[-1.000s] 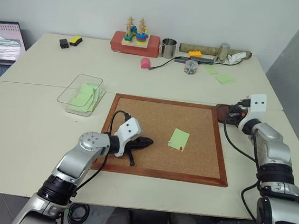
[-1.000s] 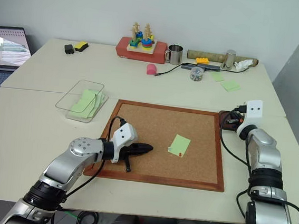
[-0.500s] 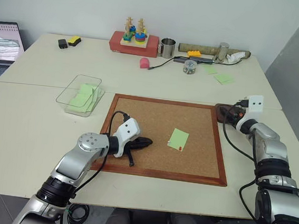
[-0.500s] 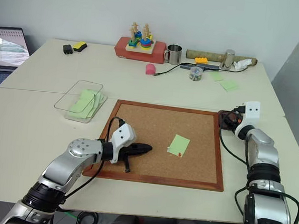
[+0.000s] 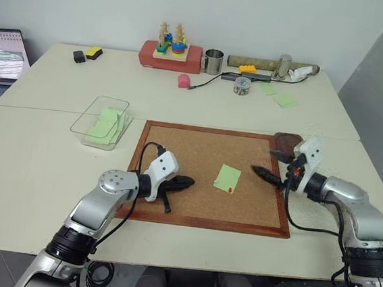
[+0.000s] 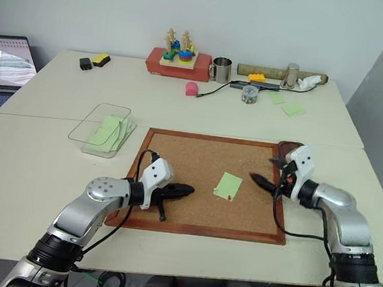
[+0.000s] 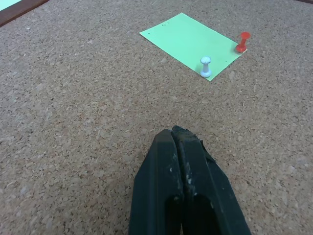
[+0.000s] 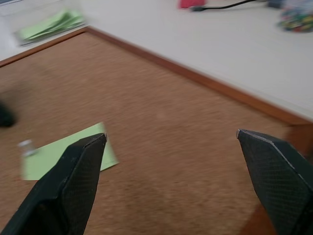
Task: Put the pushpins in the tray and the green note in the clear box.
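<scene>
The green note [image 5: 228,178] lies flat on the cork board [image 5: 198,147], right of its middle. Two pushpins stand in it: a red one [image 7: 242,42] at a corner and a pale one [image 7: 206,66] on an edge. My left gripper [image 5: 186,181] is shut and empty, low over the board a short way left of the note. Open with nothing between its fingers, my right gripper [image 5: 267,164] hovers over the board's right side and points at the note [image 8: 63,152]. The dark brown tray [image 5: 288,140] sits behind it, off the board's far right corner. The clear box [image 5: 102,121] holds other green notes.
Along the table's far edge stand a red block with a stacking toy [image 5: 173,52], a metal cup [image 5: 215,61], a pink object [image 5: 184,81] and a black cable. Loose green notes [image 5: 287,100] lie at the back right. A laptop [image 5: 3,51] sits at the far left.
My right gripper has come away from the tray, swung in over the board's right side toward the note, and opened. The left gripper has stayed in place, shut.
</scene>
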`<state>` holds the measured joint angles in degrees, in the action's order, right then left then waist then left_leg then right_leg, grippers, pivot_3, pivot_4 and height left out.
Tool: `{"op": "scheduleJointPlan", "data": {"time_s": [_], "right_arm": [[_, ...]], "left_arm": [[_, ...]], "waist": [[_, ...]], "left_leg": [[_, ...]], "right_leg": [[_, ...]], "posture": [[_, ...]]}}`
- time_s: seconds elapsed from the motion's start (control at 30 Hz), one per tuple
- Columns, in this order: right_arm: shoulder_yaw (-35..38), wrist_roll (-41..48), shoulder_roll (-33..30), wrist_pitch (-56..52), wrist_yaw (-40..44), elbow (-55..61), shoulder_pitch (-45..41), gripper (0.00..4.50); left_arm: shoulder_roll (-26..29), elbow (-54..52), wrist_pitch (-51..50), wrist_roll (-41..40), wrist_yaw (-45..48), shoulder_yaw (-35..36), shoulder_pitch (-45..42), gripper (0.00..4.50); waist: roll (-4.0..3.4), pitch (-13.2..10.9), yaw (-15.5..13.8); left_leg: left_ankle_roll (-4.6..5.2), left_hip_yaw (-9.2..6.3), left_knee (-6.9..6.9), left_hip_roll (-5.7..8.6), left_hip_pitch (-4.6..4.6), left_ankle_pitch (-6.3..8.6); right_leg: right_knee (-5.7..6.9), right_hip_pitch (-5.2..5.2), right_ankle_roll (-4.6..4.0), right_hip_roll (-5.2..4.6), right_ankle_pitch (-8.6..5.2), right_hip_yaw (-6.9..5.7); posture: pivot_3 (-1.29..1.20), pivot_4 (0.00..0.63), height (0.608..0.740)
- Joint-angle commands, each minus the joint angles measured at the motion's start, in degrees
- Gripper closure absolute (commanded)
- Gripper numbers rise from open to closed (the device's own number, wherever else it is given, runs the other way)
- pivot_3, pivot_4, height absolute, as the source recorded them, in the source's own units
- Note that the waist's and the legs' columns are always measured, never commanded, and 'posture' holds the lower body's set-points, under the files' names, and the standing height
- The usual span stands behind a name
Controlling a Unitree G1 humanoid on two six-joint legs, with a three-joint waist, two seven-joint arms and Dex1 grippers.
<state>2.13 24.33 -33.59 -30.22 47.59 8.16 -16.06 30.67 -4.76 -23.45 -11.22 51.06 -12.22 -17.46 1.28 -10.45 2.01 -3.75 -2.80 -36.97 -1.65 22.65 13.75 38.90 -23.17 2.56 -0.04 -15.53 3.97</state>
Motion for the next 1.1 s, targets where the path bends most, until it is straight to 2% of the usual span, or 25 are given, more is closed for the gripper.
{"op": "scheduleJointPlan", "data": {"time_s": [0.03, 0.37, 0.67, 0.77, 0.9, 1.1], "right_arm": [[-1.3, 2.3, 0.8, -1.6, -0.3, 8.5, 3.6, 0.02], [-7.6, -2.7, 4.4, 3.2, -3.4, 8.8, 8.6, 0.02], [-10.6, -5.4, 8.7, 7.0, -4.4, 6.6, 7.9, 0.02], [-11.1, -5.8, 9.6, 7.8, -4.3, 5.3, 7.4, 0.49], [-11.4, -6.0, 9.7, 8.3, -3.9, 4.6, 7.5, 1.41], [-11.6, -7.0, 9.4, 9.1, -3.6, 3.4, 7.4, 2.54]], "left_arm": [[0.8, 0.6, -1.0, 0.9, 1.0, -1.6, 1.0, 4.50], [0.7, 0.8, -0.8, 1.2, 1.4, -1.9, 0.5, 4.50], [0.7, 0.4, -1.0, 1.3, 1.6, -2.0, 0.6, 4.50], [0.6, 0.3, -1.0, 1.3, 1.5, -1.9, 0.6, 4.50], [0.8, -0.1, -1.3, 1.2, 1.3, -1.6, 1.0, 4.50], [0.8, -0.6, -1.5, 1.1, 1.0, -1.4, 1.6, 4.50]], "waist": [[0.02, 0.0, 0.0], [0.02, 0.0, -0.1], [0.02, 0.0, -0.1], [0.02, 0.0, -0.1], [0.02, 0.0, -0.1], [0.02, 0.0, -0.1]], "left_leg": [[0.00, -0.01, 0.00, 0.00, 0.01, 0.00], [0.00, 0.00, 0.01, 0.00, 0.01, 0.00], [0.00, -0.01, 0.01, 0.00, 0.01, 0.00], [0.00, 0.00, 0.01, 0.00, 0.01, 0.00], [0.00, -0.01, 0.01, 0.00, 0.01, 0.00], [0.00, -0.01, 0.01, 0.00, 0.01, 0.00]], "right_leg": [[-0.01, 0.00, 0.00, 0.01, 0.00, -0.01], [-0.02, -0.01, 0.00, 0.01, 0.00, -0.01], [-0.03, -0.02, 0.00, 0.01, -0.01, -0.03], [-0.03, -0.02, 0.00, 0.01, -0.01, -0.01], [-0.03, -0.02, 0.00, 0.01, -0.01, -0.02], [-0.03, -0.02, 0.00, 0.01, -0.01, -0.02]], "posture": [[0.00, 0.150, 0.740], [0.00, 0.150, 0.740], [0.00, 0.150, 0.740], [0.00, 0.150, 0.740], [0.00, 0.150, 0.740], [0.00, 0.150, 0.740]]}}
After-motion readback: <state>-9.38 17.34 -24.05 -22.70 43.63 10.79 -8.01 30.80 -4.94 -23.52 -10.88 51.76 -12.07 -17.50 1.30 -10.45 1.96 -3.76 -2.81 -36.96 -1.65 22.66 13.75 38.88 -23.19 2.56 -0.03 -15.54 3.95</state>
